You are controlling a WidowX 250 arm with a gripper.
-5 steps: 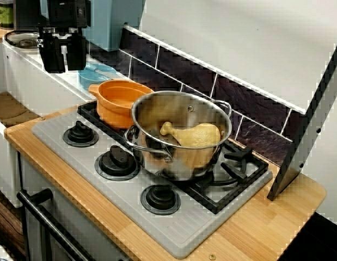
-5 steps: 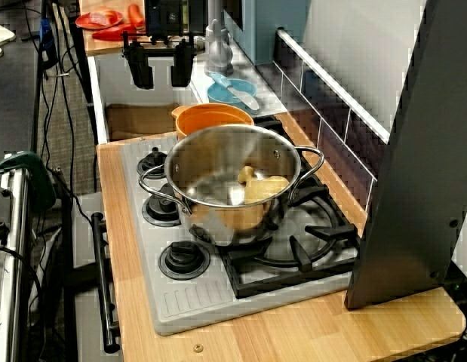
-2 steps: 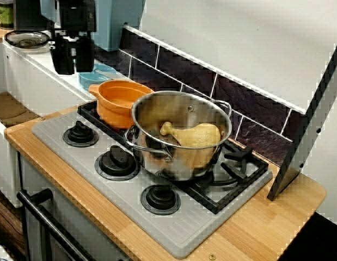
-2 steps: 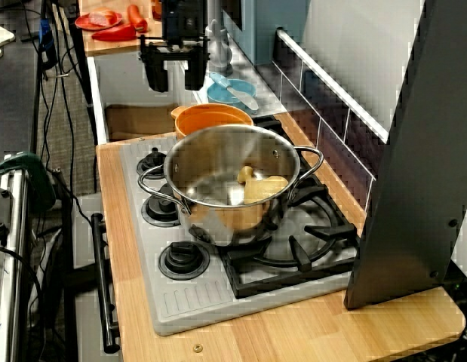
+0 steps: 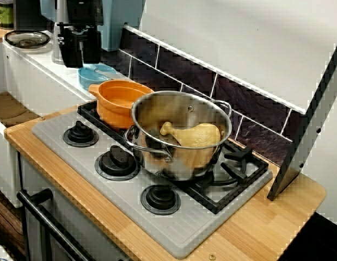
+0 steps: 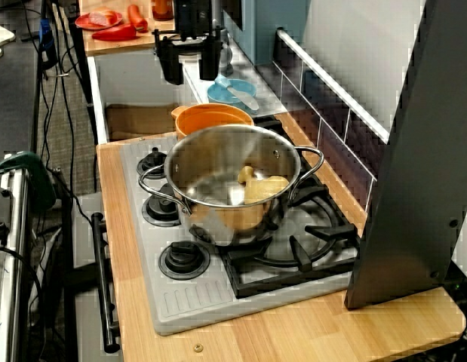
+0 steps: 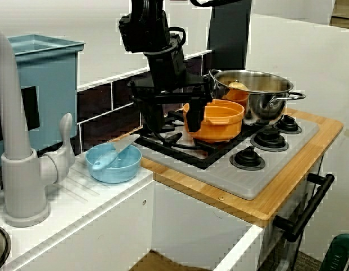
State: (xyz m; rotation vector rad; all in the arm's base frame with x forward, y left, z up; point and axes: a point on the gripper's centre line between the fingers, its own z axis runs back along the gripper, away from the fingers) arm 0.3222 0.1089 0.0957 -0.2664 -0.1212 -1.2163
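Over the front edge of the white worktop [image 5: 26, 62], seen from the hob's front, the black two-finger gripper [image 5: 79, 58] hangs with its fingers spread and empty, near the round pale-blue plastic bowl [image 5: 100, 73].

The view along the hob shows that bowl [image 6: 231, 92] at the worktop's edge beside the hob, close to the round orange two-handled pot [image 6: 213, 121].

From the sink side, the gripper [image 7: 173, 121] hangs between bowl and orange pot. One finger [image 7: 194, 116] only seems to overlap the pot's rim; both hang clear of the pot. A steep descent might tip the light bowl or flick out its pale-blue scoop [image 7: 120, 148].
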